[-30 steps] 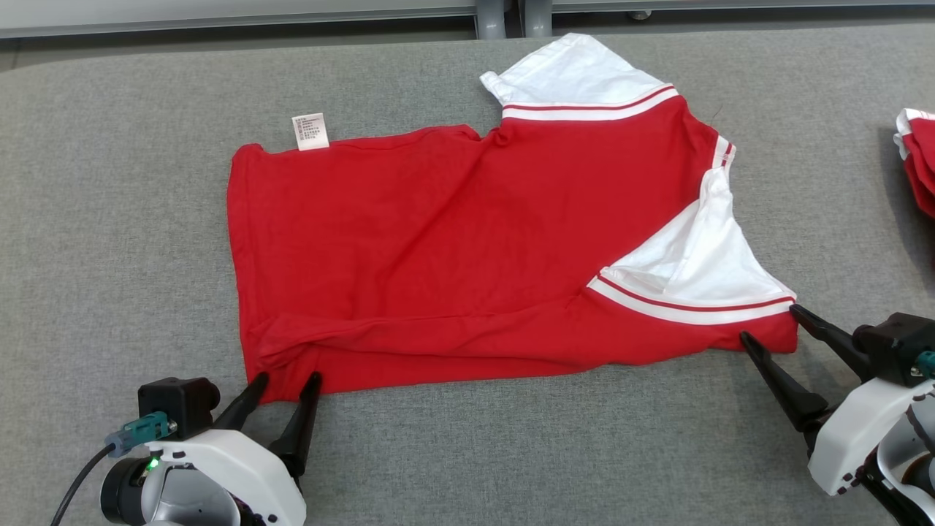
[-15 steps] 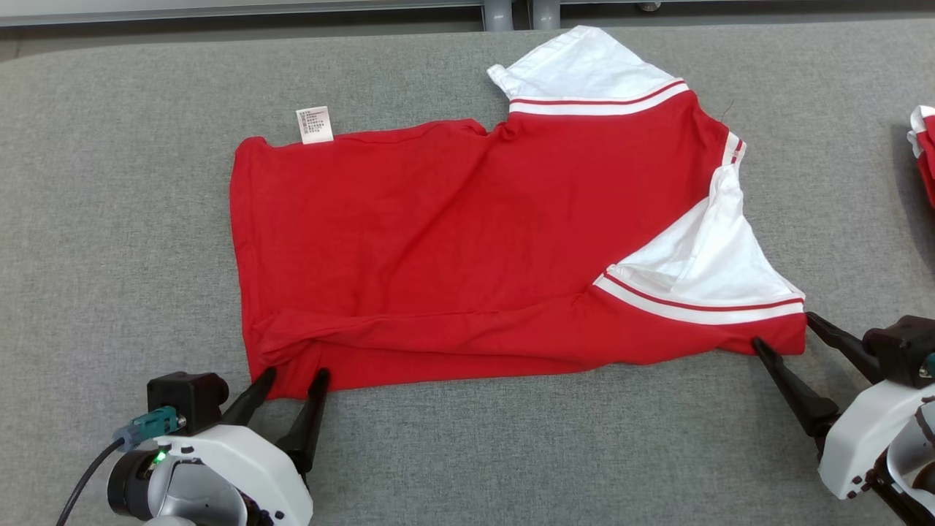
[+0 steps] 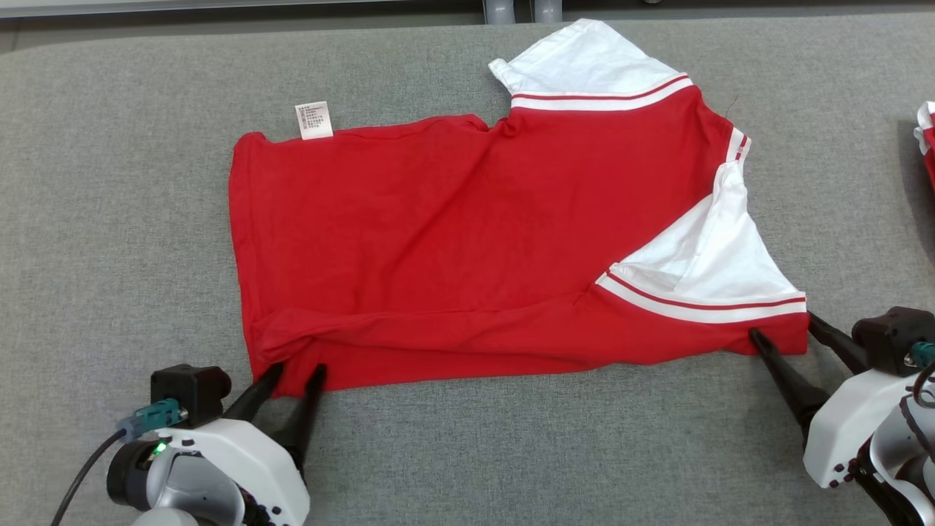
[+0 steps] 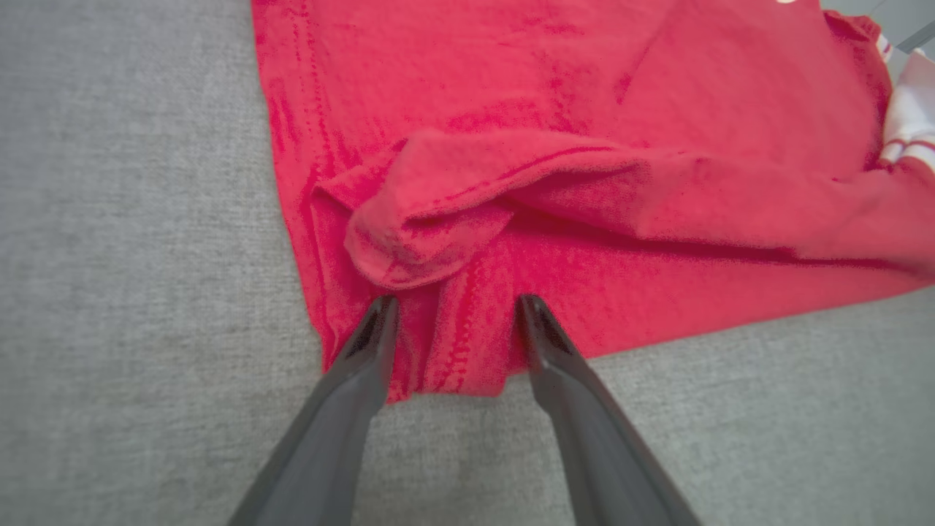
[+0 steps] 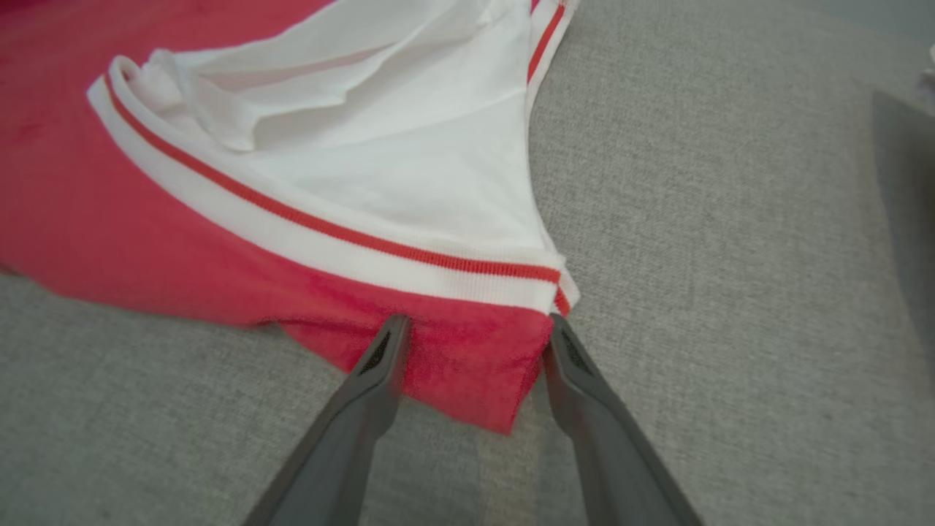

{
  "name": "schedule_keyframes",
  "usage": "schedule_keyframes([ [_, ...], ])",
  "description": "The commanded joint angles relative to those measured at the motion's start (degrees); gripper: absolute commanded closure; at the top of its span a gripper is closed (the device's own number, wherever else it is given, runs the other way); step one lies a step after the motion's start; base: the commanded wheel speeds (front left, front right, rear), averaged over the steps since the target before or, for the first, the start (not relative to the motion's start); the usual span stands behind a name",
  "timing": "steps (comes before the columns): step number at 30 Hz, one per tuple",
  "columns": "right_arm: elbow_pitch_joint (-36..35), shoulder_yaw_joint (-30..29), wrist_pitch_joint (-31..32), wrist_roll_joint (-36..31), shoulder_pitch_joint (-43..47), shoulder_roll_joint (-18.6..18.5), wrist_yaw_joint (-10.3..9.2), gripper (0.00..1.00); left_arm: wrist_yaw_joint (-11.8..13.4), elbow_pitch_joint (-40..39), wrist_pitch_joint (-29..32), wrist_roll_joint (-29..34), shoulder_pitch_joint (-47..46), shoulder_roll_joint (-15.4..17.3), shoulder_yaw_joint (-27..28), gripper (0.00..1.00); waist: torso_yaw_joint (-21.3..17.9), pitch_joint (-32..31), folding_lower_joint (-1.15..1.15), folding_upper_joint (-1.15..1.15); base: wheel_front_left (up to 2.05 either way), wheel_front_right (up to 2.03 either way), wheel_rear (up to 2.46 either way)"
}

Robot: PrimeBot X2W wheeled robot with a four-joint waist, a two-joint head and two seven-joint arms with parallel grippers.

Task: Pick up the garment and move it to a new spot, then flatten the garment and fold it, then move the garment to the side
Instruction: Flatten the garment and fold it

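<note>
Over the last second both arms had sunk slightly, so the left gripper straddled the shirt's near left hem corner and the right gripper its near right corner, fingers apart on each. With the shirt lying rumpled on the grey table, a two-corner pinch looked imminent. The white tag at the shirt's far edge carried print too small to read.

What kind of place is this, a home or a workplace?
Probably a robot test bench or laboratory rather than a home. A wide table is padded in grey fabric, one red and white garment is laid out on it, and another red and white bundle lies at the right edge.
</note>
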Motion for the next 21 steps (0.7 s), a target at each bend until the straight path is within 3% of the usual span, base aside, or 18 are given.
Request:
schedule_keyframes([
  [1, 0.4, 0.3, 0.3, 0.9, -0.3, -0.3, -0.02, 0.78, -0.2, 1.9, 1.2, -0.4, 0.9, 0.5, -0.7, 1.0, 0.0, -0.1, 0.0, 0.0, 0.0, 0.0, 0.0],
  [2, 0.6, 0.8, 0.6, 1.6, -0.4, -0.5, -0.02, 1.0, -0.4, 1.8, 1.3, -0.6, 1.2, 0.7, -0.6, 1.0, 0.1, -0.2, 0.0, 0.0, 0.0, 0.0, 0.0],
  [12, -0.4, -1.9, 2.0, 9.8, 2.3, -5.8, -0.03, 1.0, -3.4, -4.9, 3.3, -6.2, 6.2, 5.8, 2.8, 1.0, 0.3, -4.3, 0.0, 0.0, 0.0, 0.0, 0.0],
  [20, -6.2, -6.0, 7.2, 14.1, 10.9, -10.2, -0.04, 1.0, -6.1, -8.8, 4.1, -10.7, 13.4, 8.6, 3.4, 1.0, 0.2, -7.6, 0.0, 0.0, 0.0, 0.0, 0.0],
  [21, -7.1, -6.5, 8.3, 14.6, 12.4, -10.4, -0.04, 1.0, -6.4, -8.9, 3.9, -11.2, 14.4, 8.7, 3.4, 0.94, 0.2, -7.8, 0.0, 0.0, 0.0, 0.0, 0.0],
])
